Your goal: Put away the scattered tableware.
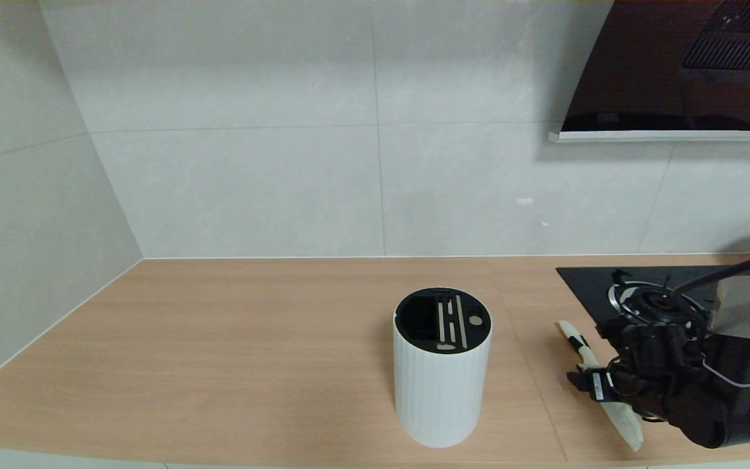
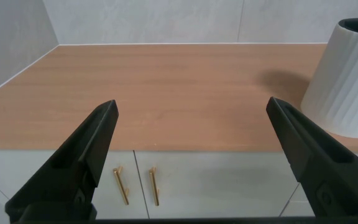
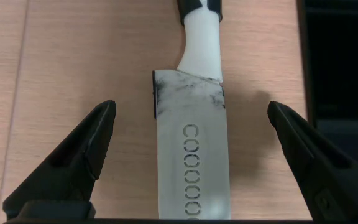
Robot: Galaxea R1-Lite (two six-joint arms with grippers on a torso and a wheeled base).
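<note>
A white ribbed knife holder [image 1: 441,384] with a black slotted top stands upright on the wooden counter [image 1: 251,339]; its side also shows in the left wrist view as the holder [image 2: 347,81]. To its right a white knife [image 1: 584,352] lies flat on the counter, its handle with a black band pointing toward the wall. My right gripper [image 1: 603,385] hovers over the knife, open. In the right wrist view the gripper [image 3: 191,115] has one finger on either side of the blade [image 3: 190,155], apart from it. My left gripper [image 2: 191,106] is open and holds nothing, out past the counter's front edge.
A black hob with a burner [image 1: 648,299] sits just right of the knife, and a dark range hood [image 1: 674,71] hangs above it. Tiled walls close the back and left. Cabinet doors with gold handles [image 2: 122,185] are below the counter front.
</note>
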